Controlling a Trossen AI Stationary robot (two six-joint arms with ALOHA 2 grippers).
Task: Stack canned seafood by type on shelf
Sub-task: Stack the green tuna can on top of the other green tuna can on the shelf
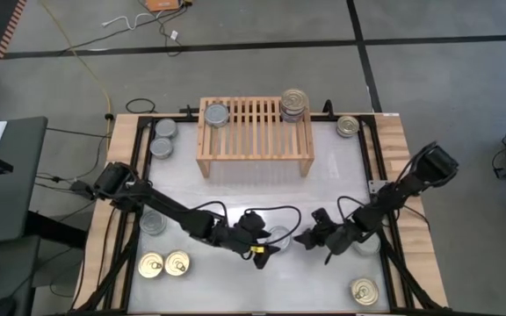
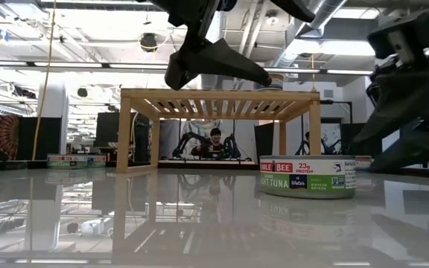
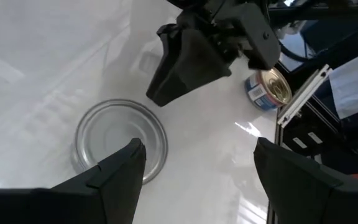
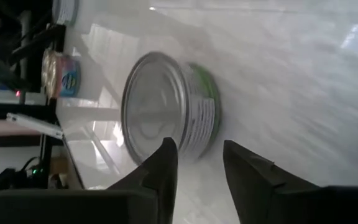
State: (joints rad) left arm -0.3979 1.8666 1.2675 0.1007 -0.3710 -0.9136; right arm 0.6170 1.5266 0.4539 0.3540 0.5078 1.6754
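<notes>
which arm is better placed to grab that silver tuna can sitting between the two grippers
Left, probably. The left gripper hangs open almost over the silver-topped tuna can, the can mostly beyond the left finger in its wrist view. The right gripper sits beside the can, its fingers closer together.

The tuna tin (image 1: 279,235) lay flat on the table between my grippers, silver top up. The slatted wooden shelf (image 1: 255,132) carried one tin (image 1: 217,115) at its left and a stack of tins (image 1: 294,105) at its right.
</notes>
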